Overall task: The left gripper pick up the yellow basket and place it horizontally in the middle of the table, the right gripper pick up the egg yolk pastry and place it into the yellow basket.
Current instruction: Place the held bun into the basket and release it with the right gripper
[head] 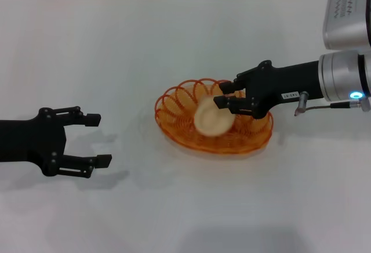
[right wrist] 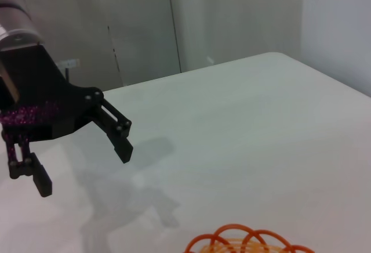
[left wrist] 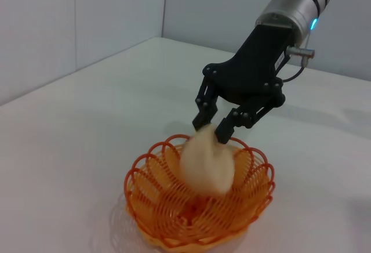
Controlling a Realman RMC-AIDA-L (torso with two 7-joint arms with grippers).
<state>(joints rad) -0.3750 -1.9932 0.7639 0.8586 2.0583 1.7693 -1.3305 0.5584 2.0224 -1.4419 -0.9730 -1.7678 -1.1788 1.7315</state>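
**Pastry dropping into the basket from the right gripper**

The yellow basket (head: 214, 124) was seen resting flat on the table (head: 174, 44), roughly in the middle of the white surface, its scalloped wire rim facing up. The egg yolk pastry (head: 212, 116) was found inside the outline of the basket, tilted on edge, with its pale flat side turned toward the robot's left. In the left wrist view the pastry (left wrist: 207, 163) was shown above the spiral wire bottom, within the ring of loops; whether its lower edge touched the wire could not be told.

The right gripper (head: 227, 102) was reached in over the far right part of the basket, and its two black fingers were opening just above the upper edge of the pastry. The same release was confirmed from the left wrist view, where the right gripper (left wrist: 210, 129) was seen coming down from above with the fingertips (left wrist: 223, 132) parting just above the falling bun.

The left gripper (head: 97, 140) was kept low over the table to the left of the basket, well apart from it, with its fingers spread wide and nothing between them. In the right wrist view the left gripper (right wrist: 84, 169) was seen parted in the same way, with its shadow cast on the white surface beneath it, and only a few orange loops of the basket (right wrist: 249, 242) were visible at the frame's edge.
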